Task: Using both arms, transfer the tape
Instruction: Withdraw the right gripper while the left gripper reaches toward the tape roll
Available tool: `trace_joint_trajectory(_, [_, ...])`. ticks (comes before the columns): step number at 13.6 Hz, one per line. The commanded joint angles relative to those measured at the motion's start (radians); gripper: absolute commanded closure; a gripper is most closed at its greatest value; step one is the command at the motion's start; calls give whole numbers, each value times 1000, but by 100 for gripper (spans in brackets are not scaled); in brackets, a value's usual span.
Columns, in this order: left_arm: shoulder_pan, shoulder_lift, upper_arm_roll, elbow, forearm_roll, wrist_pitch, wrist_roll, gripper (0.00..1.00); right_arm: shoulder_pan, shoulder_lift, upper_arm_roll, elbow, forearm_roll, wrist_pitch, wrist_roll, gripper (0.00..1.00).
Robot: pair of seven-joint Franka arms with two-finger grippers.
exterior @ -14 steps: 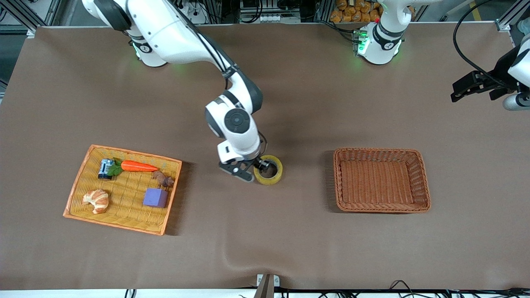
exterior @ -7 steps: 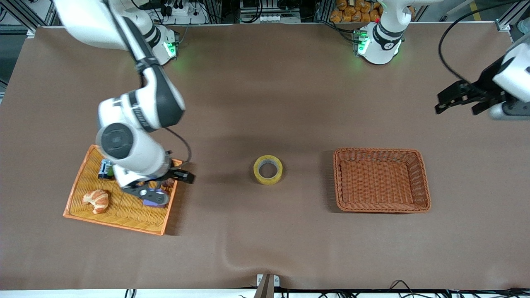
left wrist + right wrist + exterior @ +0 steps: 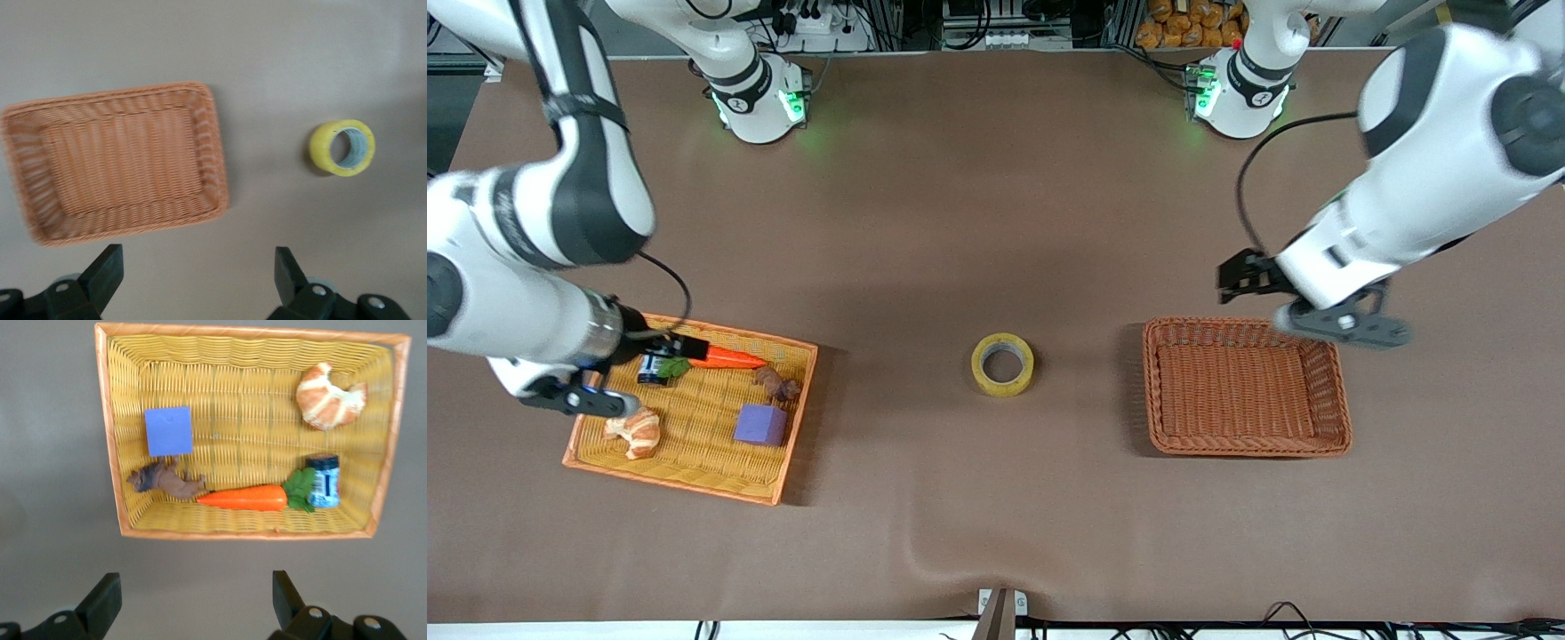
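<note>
Since the earlier frame the right arm has swung clear of the counter's middle and out past the yellow tray's end, while the left arm has come in from the counter's edge to the brown basket; the tape (image 3: 1003, 364) hasn't moved. Tape lies flat on the bare counter (image 3: 996, 222), ring hole up, grey core visible, nothing touching it, roughly midway between the two tools and well apart from both. Left tool (image 3: 1232, 280) hangs over the counter just beside the brown basket's (image 3: 1336, 391) rim on the base-side edge, fingers spread with nothing between them; in the left wrist view the tape (image 3: 341, 147) sits off to one side of the basket (image 3: 213, 160), not between the fingers (image 3: 107, 270). Right tool (image 3: 667, 348) is over the yellow tray's (image 3: 685, 476) edge at the right arm's end, by the carrot's leafy end, fingers spread wide, holding nothing. Tray under it holds a carrot (image 3: 243, 498), a small blue can (image 3: 324, 480) touching the carrot's leaves, a croissant (image 3: 329, 396), a purple block (image 3: 169, 431) and a brown animal figure (image 3: 163, 480) just beside the carrot's tip. Basket interior shows only weave.
</note>
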Motion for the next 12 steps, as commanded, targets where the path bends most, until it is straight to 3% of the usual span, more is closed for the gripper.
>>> trace_joint_trajectory(1, [-83, 89, 7, 16, -22, 71, -64, 0, -11, -144, 22, -90, 12, -32, -94, 0])
trace_joint_trajectory(4, [-201, 215, 8, 18, -17, 232, -175, 0, -40, -241, 19, -87, 10, -99, -180, 0])
trace_joint_trajectory(8, [-282, 361, 13, 29, -13, 409, -210, 0, -56, -321, 18, -75, 9, -187, -170, 0])
trace_joint_trajectory(12, [-313, 455, 14, 29, -12, 556, -210, 0, -90, -332, 30, -69, 9, -210, -170, 0])
